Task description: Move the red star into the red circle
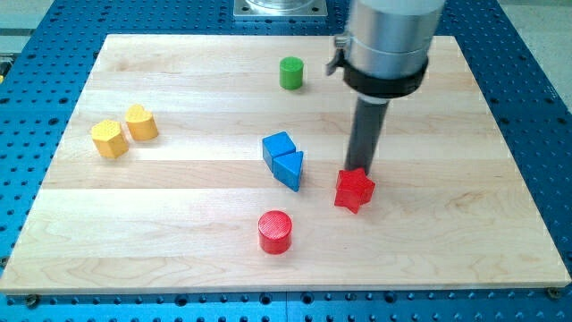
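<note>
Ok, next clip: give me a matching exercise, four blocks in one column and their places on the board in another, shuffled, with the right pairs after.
Blocks:
1. red star
2. red cylinder
3. green cylinder
4. yellow heart

Places:
A. near the view's top, left of the rod
B. at my tip, just below it in the view
C. the view's left, beside the yellow hexagon
D. below the two blue blocks, toward the view's bottom

Pairs: 1-B, 2-D, 3-A, 4-C

My tip [360, 168] touches the red star [354, 190] at its upper edge; the red cylinder [274, 232] lies down-left of it.
</note>
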Robot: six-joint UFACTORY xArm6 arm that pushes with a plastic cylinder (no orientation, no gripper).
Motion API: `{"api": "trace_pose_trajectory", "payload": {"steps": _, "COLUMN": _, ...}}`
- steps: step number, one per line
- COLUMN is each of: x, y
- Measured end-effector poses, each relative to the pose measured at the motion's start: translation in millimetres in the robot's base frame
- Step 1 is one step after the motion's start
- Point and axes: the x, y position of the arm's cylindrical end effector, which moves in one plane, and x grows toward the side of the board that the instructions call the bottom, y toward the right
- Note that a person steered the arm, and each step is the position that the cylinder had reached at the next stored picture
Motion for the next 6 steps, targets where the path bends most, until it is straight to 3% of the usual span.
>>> {"api": "trace_pose_trajectory", "payload": {"steps": 1, "x": 24, "y": 6}}
{"api": "trace_pose_trajectory", "payload": {"steps": 3, "x": 54, "y": -65}}
{"api": "trace_pose_trajectory", "payload": {"steps": 5, "x": 54, "y": -111}}
{"api": "trace_pose_trajectory", "payload": {"steps": 6, "x": 47, "y": -105}}
